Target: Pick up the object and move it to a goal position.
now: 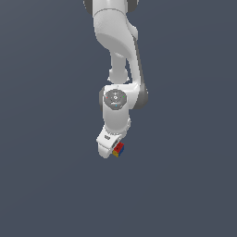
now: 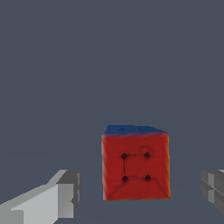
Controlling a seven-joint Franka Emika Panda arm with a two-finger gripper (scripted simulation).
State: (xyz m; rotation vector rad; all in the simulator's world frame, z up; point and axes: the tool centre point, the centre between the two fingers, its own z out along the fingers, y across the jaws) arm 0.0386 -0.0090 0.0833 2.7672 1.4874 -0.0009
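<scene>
The object is a tiny cube [image 1: 118, 149] with a red face and yellow and blue faces. In the exterior view it sits at the lower tip of the white gripper [image 1: 114, 151], which points down over the grey floor. In the wrist view the cube [image 2: 135, 166] shows its red face with a blue face along one edge. It stands between the two grey fingers [image 2: 65, 194] of the gripper [image 2: 141, 192]. There is a gap on each side of the cube, and the fingers do not touch it. The gripper is open.
The white arm [image 1: 118, 55] reaches down from the top of the exterior view. A plain dark grey floor [image 1: 46, 185] fills all around. No goal marker shows.
</scene>
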